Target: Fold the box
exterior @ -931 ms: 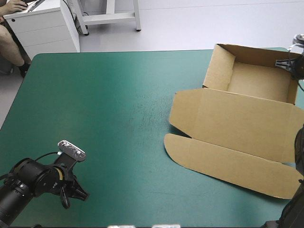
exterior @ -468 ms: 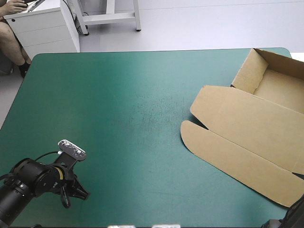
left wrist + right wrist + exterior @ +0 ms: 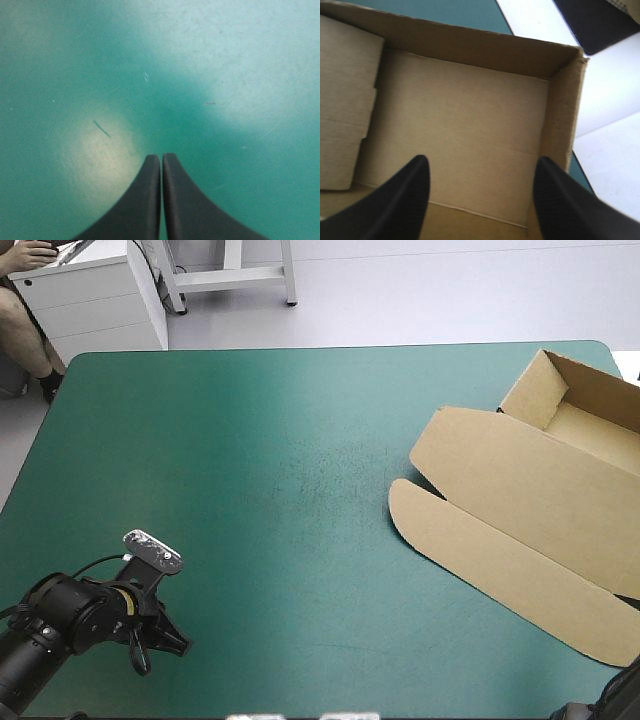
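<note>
You are looking at the box lying on the right side of the table, partly running out of the high view. Its tray is sitting by the far right corner with its walls standing. The lid is lying flat on the teal-green cover, reaching from the tray toward the near edge. A long rounded flap is lying flat along the lid's outer edge, pointing toward the middle of the table.

Your left gripper is sitting near the table's near left corner, well apart from the box. In the left wrist view that gripper is clenched: its black fingers are meeting in one pointed arch with only a thin seam between them and nothing in it. Only bare cover is lying ahead of it, with a few small scuffs. The tips are not touching the cover.

Your right gripper is hanging over the tray, released, its two black fingers standing wide apart and gripping nothing. Between and ahead of them the brown tray floor is showing. The far wall and one side wall are standing upright and meeting at a corner. On the opposite side a tucked panel with a notched edge is lying against the inside. A strip of cover is showing beyond the far wall.
</note>
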Action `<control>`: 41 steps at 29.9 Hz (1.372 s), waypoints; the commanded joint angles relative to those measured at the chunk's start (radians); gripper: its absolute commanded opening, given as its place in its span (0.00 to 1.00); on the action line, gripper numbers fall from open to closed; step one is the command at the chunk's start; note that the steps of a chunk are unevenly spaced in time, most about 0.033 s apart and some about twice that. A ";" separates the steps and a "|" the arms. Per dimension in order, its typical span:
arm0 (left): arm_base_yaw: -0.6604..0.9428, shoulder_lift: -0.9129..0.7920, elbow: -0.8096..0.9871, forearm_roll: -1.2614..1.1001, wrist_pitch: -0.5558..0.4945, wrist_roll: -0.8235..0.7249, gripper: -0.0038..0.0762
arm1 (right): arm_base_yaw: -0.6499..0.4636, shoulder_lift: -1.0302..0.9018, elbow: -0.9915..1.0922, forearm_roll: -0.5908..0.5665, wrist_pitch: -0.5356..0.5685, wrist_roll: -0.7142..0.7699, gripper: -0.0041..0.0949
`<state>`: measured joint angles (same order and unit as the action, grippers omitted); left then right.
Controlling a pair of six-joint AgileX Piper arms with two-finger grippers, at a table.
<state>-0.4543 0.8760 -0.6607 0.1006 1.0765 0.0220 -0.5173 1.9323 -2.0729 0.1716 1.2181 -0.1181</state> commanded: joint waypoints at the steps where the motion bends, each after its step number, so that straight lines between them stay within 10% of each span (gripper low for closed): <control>1: -0.007 -0.005 -0.026 0.004 -0.053 -0.007 0.04 | -0.004 -0.096 -0.034 0.088 -0.013 -0.064 0.36; 5: -0.007 -0.005 -0.026 0.004 -0.070 -0.015 0.04 | 0.029 -0.125 -0.034 0.091 0.023 -0.075 0.03; 26: -0.007 -0.006 -0.026 -0.002 -0.167 -0.068 0.04 | 0.532 -0.170 0.008 -0.012 0.035 -0.025 0.03; 41: -0.007 -0.047 -0.026 -0.044 -0.248 -0.051 0.04 | 0.564 -0.680 0.765 -0.035 -0.151 -0.089 0.02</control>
<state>-0.4543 0.8585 -0.6607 0.0632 0.8760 -0.0394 0.0474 1.3851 -1.4001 0.1383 1.1601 -0.1904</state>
